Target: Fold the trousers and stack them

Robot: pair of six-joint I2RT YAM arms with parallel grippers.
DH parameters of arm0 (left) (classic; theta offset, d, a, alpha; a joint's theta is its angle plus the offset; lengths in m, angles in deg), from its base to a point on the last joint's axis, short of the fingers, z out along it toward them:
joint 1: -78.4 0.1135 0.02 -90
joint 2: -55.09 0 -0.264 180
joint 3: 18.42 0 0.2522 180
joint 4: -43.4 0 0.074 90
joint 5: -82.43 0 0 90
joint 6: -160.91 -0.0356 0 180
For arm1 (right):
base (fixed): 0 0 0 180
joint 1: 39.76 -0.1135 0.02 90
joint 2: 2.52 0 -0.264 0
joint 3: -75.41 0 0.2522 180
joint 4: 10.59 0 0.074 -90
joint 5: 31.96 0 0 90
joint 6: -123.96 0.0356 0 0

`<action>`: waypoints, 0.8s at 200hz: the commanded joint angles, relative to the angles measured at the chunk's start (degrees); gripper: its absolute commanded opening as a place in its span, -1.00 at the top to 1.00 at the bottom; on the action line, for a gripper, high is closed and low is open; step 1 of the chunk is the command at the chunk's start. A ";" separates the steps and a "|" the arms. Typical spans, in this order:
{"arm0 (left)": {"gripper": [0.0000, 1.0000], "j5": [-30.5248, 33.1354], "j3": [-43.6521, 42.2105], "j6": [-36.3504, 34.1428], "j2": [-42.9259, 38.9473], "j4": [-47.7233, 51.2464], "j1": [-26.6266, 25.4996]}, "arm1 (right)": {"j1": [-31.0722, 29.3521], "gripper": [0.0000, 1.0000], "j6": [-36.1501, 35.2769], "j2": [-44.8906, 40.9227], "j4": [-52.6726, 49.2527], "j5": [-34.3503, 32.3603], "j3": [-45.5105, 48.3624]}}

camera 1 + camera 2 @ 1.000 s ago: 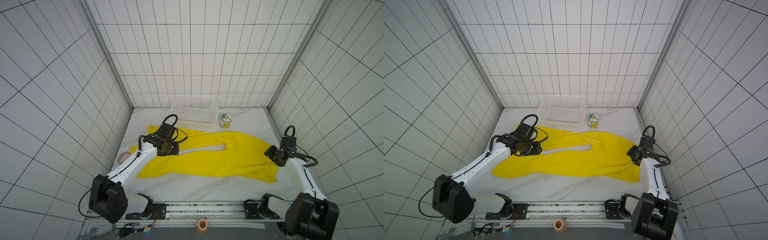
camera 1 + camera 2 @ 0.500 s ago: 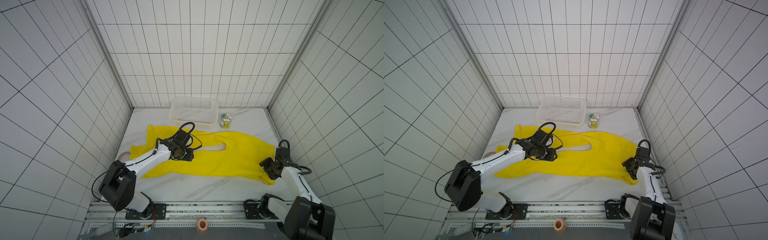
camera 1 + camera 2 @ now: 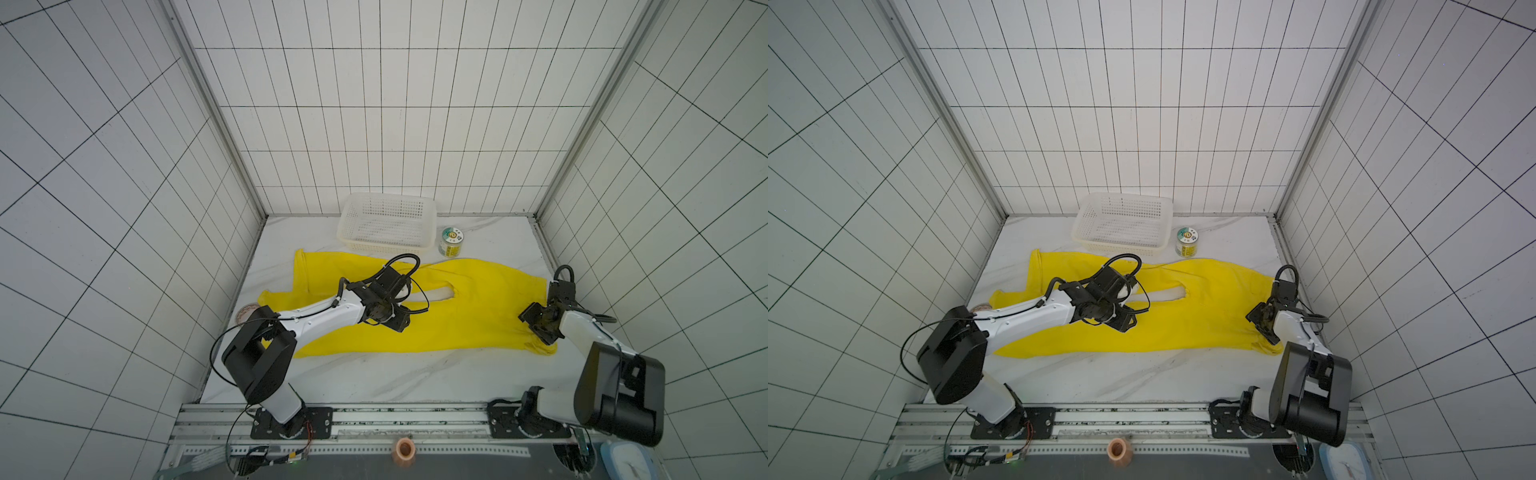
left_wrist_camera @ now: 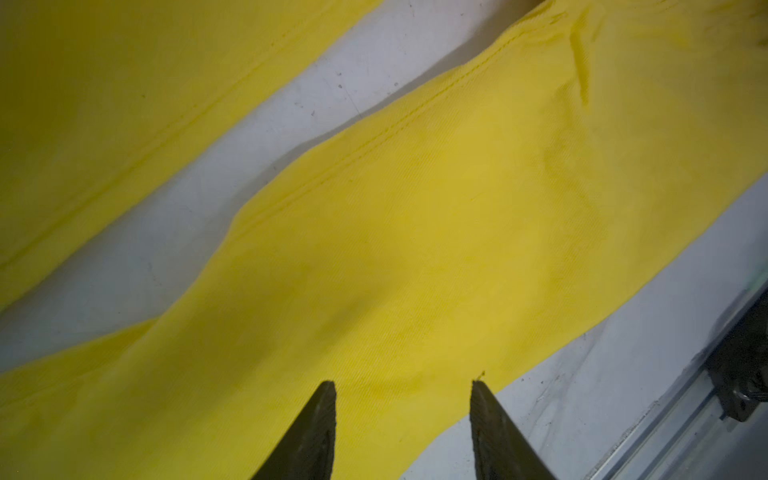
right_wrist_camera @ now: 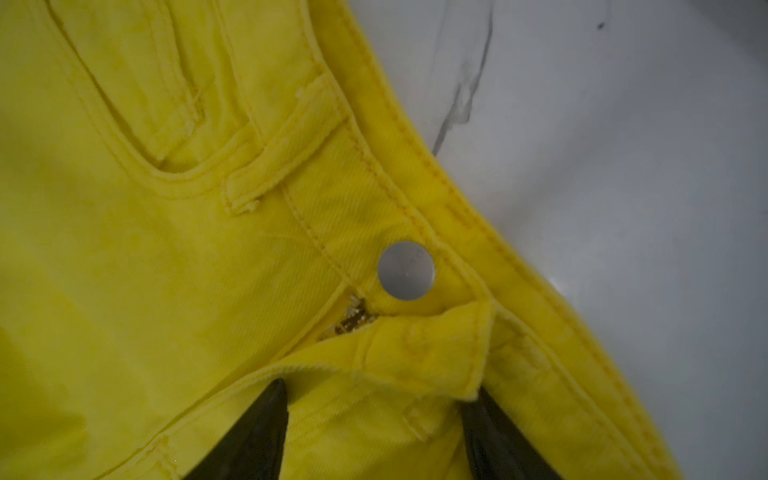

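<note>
Left end effector, right end effector: agape.

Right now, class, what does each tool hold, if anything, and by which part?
Left tool: nothing; open over a leg of the trousers. Right tool: open astride the waist flap by the button; no grip shows.

The left gripper is no longer at the far leg of the trousers. It now hangs farther inward and toward the front, over the near leg, fingers apart. The right gripper sits lower over the waistband than before, its fingers spread wider, straddling the fly flap beside the button.
</note>
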 commanded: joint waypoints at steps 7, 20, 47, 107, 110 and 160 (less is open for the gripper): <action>-0.10 7.98 1.69 -4.75 -1.81 5.31 0.67 | 0.07 -0.32 -3.94 6.29 1.56 -1.49 -4.07; -0.16 10.09 0.47 -4.99 -3.84 7.53 1.66 | 0.07 -0.34 -6.11 8.38 1.50 -2.08 -6.67; -0.17 11.61 -1.33 -3.44 -6.56 13.18 8.74 | 0.07 -0.35 -9.15 8.46 0.23 -2.57 -10.99; -0.16 7.82 -6.29 -3.83 -6.61 7.69 24.07 | -3.02 -0.39 -9.74 -3.08 -6.65 5.79 -11.38; -0.17 7.79 -6.30 -3.80 -6.23 7.27 24.19 | -3.20 -0.39 -9.47 -4.06 -7.23 6.18 -11.12; -0.15 8.57 -7.28 -3.32 -0.82 1.12 24.03 | -3.54 -0.62 -1.32 -18.90 -19.91 2.72 -5.78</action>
